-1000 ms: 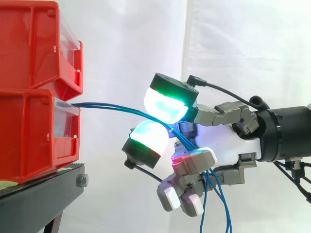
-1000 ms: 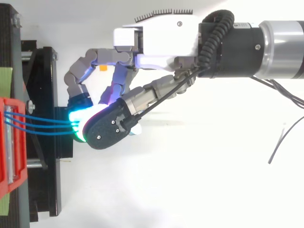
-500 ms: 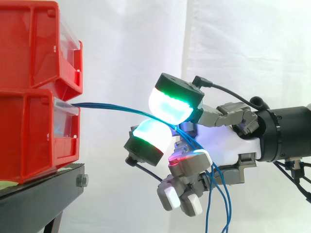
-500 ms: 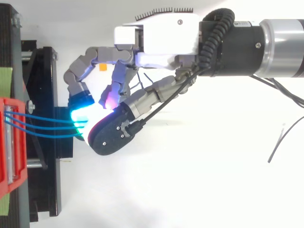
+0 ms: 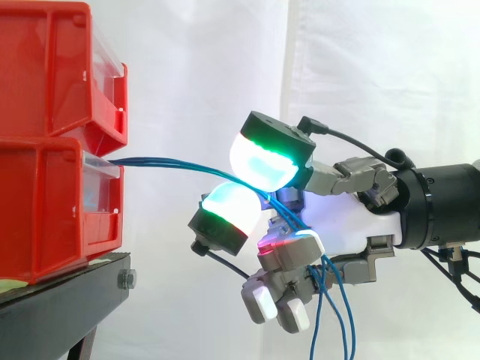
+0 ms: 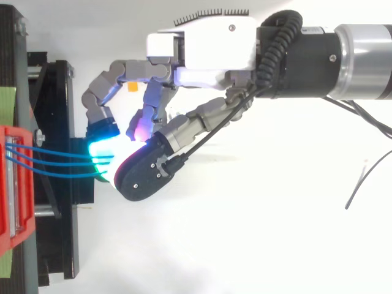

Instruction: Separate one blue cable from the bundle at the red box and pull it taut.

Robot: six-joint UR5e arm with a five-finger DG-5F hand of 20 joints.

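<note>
Side view: three thin blue cables (image 5: 172,161) leave the front lip of the lower red bin (image 5: 45,217) and run to the right in a slight arch, curving down to the hand. They pass between two green-glowing pads (image 5: 262,161) of the robot hand (image 5: 352,221). The pads are pinched on the strands together. Past the pads, the strands drop in loose loops below the palm.

In the top view the blue cables (image 6: 55,162) lie side by side, spaced apart all the way from the bin to the pads. It is not possible to tell whether any one strand is held apart from the others.

The lower bin sits under a second red bin (image 5: 52,67) on a black stand (image 5: 67,300).

To do this step well, the hand likely needs to ease its pinch, let two strands slip out, and grip only one. It should then draw slowly and straight away from the bin, level with the exit point, so the curve goes without tugging the bin.
</note>
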